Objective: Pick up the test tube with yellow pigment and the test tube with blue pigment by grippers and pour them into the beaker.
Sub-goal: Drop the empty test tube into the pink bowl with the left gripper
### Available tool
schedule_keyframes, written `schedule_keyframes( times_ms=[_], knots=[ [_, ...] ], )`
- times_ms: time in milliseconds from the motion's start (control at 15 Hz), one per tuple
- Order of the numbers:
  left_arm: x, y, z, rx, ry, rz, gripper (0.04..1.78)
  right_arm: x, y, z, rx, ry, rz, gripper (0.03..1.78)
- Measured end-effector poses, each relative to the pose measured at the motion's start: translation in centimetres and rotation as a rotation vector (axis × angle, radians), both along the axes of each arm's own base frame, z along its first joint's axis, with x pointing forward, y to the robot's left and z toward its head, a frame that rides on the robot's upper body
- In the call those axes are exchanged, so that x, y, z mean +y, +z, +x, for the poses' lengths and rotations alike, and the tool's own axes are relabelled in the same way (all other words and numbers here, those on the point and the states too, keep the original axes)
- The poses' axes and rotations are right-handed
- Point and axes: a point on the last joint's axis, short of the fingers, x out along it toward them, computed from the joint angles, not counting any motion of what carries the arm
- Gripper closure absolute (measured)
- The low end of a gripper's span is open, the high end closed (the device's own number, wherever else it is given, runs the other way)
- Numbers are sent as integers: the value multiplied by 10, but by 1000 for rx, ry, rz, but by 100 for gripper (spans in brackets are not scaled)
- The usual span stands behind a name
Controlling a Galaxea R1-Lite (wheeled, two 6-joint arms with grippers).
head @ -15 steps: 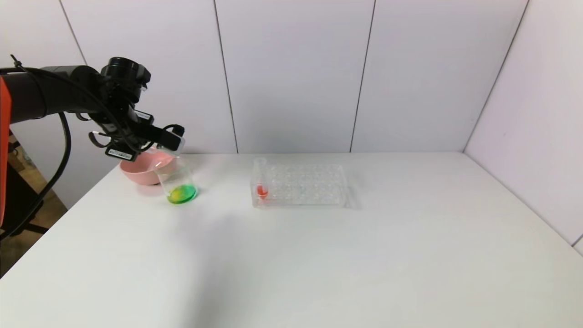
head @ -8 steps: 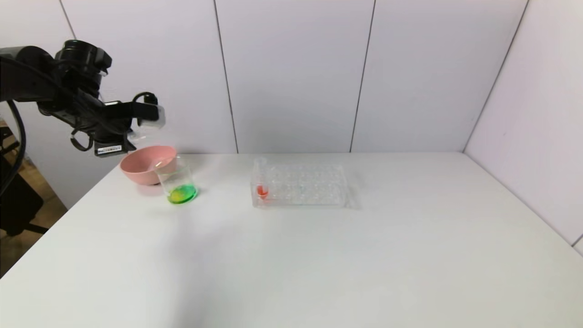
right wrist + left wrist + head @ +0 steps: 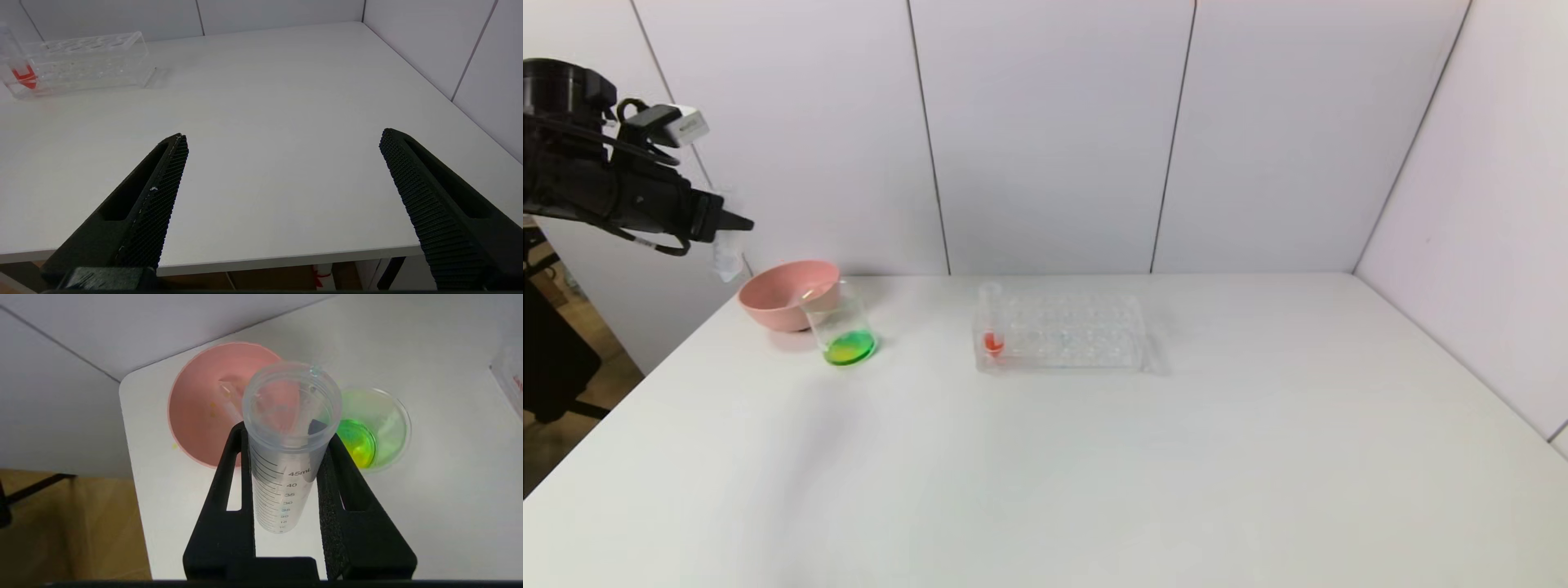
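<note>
Above the pink bowl (image 3: pixel 196 412), left gripper (image 3: pixel 286 457) pinches an emptied, light, slippery test tube (image 3: pixel 286 457) mid-body.

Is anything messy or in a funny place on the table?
Yes: a clear tube lies slanted inside the pink bowl instead of the rack, with small yellow drops on the bowl's inside and on the table beside it.

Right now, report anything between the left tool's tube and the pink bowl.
Nothing visible does: the left tool holds the empty tube in open air, higher than the pink bowl, where another tube already lies.
</note>
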Motion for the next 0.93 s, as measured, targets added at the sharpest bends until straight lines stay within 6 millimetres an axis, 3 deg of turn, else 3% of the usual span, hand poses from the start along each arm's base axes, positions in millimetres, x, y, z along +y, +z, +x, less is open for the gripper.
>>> schedule_keyframes(
  times_ms=[400, 933],
  knots=[
    [17, -43, 32, -53, 115, -169, 137, 0, 0, 0, 0, 0, 0, 10],
    [16, -76, 57, -54, 137, -251, 137, 0, 0, 0, 0, 0, 0, 10]
  ],
)
